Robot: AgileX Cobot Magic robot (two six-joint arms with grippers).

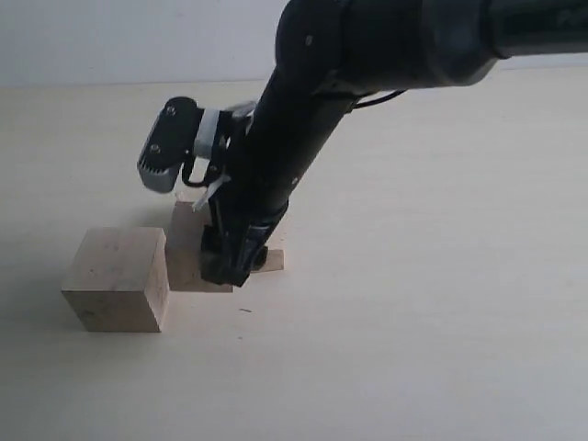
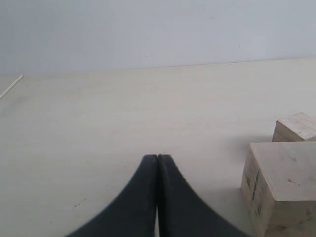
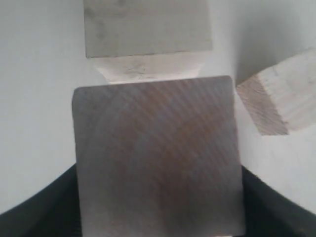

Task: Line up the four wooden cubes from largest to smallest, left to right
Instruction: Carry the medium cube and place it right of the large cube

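The largest wooden cube [image 1: 115, 280] stands at the left of the exterior view. Just right of it is a smaller cube [image 1: 188, 243], half covered by my right gripper [image 1: 225, 265], which reaches in from the upper right. In the right wrist view, a shaded cube [image 3: 155, 148] fills the gap, and the gripper [image 3: 158, 173] is shut on its two sides. Beyond it sit another cube [image 3: 145, 29] and a tilted cube [image 3: 279, 94]. A small cube [image 1: 274, 261] peeks out beside the gripper. My left gripper [image 2: 157, 159] is shut on nothing, with two cubes [image 2: 281, 190] [image 2: 297, 126] off to its side.
The pale tabletop [image 1: 432, 303] spreads wide to the right and front of the cubes. A light wall [image 1: 138, 37] runs behind the table's far edge. The right arm's black links [image 1: 303, 138] slant over the middle of the scene.
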